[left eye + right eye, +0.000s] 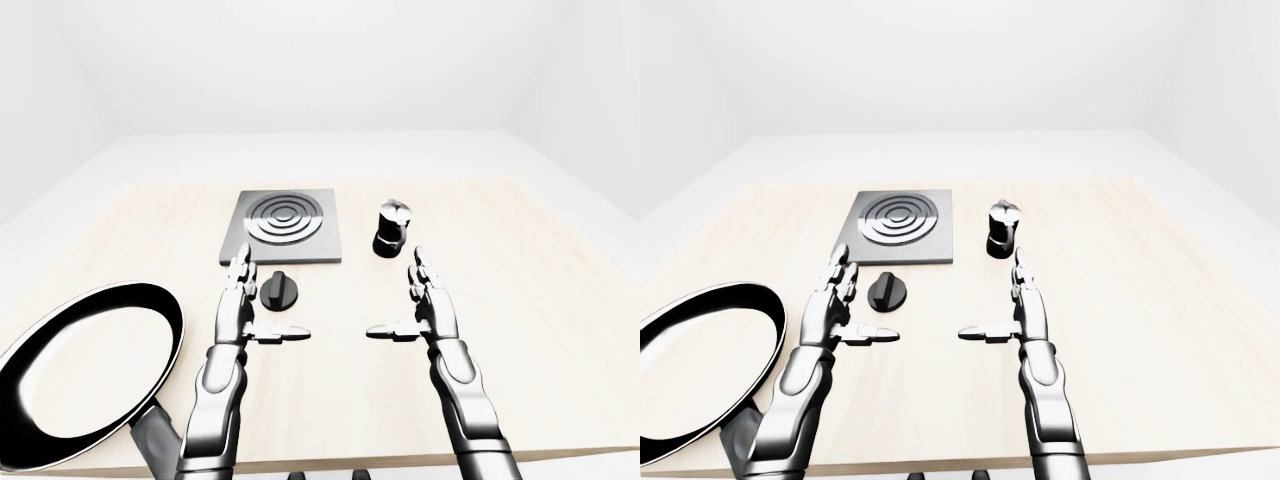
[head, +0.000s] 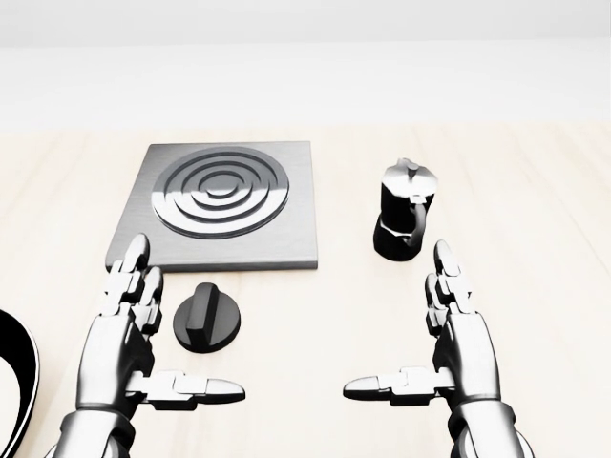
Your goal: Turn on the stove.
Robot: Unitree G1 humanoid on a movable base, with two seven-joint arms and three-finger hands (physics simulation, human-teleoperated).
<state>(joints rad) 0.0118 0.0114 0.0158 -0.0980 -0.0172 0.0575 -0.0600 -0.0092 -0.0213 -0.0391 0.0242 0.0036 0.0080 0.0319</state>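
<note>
Both hands, left hand (image 2: 129,339) and right hand (image 2: 458,334), spread empty; recommended: left fingers squarely round knob (image 2: 207,318) below stove (image 2: 286,243), mid-table, clear of moka pot (image 2: 405,221).

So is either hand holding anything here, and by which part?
Nothing is held. The left hand and right hand are open above the table, clear of the knob.

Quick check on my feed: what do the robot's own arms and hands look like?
Both arms are white with dark joint bands. The left hand and right hand match: four segmented fingers and a thumb each, white links with black gaps, the thumb ending in a pale rounded tip. No cables, sleeves or markings show.
</note>
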